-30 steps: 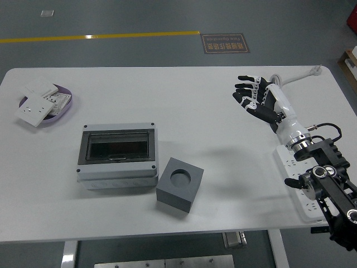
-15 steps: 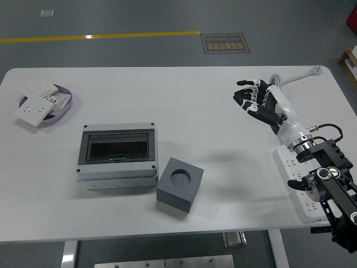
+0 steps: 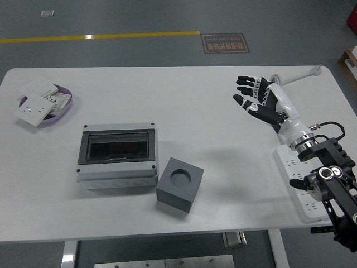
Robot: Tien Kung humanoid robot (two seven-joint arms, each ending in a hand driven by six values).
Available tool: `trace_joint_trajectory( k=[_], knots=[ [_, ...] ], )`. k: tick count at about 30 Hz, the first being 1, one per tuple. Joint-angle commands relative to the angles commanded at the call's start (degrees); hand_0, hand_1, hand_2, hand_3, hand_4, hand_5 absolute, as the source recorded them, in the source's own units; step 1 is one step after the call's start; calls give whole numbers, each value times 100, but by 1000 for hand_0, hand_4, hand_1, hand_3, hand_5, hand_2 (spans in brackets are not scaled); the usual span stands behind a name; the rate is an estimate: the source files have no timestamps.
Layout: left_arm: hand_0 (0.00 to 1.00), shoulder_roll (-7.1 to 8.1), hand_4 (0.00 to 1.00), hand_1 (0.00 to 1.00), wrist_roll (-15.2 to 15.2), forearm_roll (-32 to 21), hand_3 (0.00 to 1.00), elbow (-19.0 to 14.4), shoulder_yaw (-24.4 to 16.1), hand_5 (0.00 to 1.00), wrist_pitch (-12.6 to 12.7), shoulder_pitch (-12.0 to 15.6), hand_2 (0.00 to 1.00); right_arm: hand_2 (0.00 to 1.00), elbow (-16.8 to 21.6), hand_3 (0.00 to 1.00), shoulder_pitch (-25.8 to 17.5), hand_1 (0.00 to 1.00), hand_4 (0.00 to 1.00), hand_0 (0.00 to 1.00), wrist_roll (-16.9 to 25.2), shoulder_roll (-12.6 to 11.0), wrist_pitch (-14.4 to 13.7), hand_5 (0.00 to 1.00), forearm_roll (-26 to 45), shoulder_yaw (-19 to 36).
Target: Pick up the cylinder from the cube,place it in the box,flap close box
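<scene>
A dark grey cube (image 3: 179, 185) with a round socket in its top sits near the table's front. I see no cylinder on it or elsewhere. A grey box (image 3: 116, 156) with a dark see-through flap lies just left of the cube; the flap lies flat over the box. My right hand (image 3: 254, 96) hovers over the right part of the table, far from both, fingers spread and holding nothing. The left arm is out of view.
A purple dish (image 3: 62, 111) with white switch plates stands at the far left. A white power strip (image 3: 298, 184) lies at the right edge under my right forearm, its cable (image 3: 295, 75) running to the back right corner.
My right hand curled its fingers a little half a second ago and has spread them again; the arm has shifted slightly right. Box and cube have not moved.
</scene>
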Motion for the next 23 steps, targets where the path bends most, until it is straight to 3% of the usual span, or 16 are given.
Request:
trace_joint_trajectory(
  k=[23],
  knots=[
    [923,-23,2,852,57,114,951,0,-124,2,12,7,854,801,44,775,11,787,893,841,-27,-7,-54,297,-101,5]
  ],
)
